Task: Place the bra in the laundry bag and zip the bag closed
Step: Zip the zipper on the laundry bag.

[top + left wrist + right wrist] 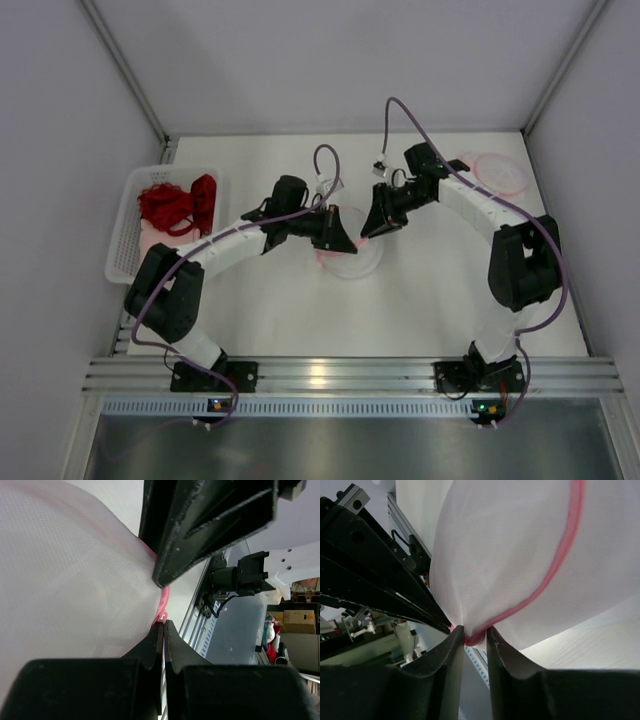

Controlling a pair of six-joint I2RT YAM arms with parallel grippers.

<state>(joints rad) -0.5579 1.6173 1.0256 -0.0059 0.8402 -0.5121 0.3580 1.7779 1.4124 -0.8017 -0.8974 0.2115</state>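
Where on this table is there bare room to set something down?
Bare table lies between the mesh bag and the near rail, flanked by both arms. Crowded: the centre, where the left gripper and right gripper meet at the bag, and the basket on the left.

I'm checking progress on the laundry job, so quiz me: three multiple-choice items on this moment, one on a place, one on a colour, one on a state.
1. Where does the red bra lie?
A. in the white basket
B. on the floor
C. over a chair

2. What colour is the trim of the laundry bag?
A. blue
B. pink
C. green

3. How is the left end effector?
A. wide open
B. out of view
C. shut on the bag's edge

Answers:
1 A, red cloth sits in the basket at the table's left.
2 B, a pink band runs along the white mesh.
3 C, its fingers meet on the pink edge.
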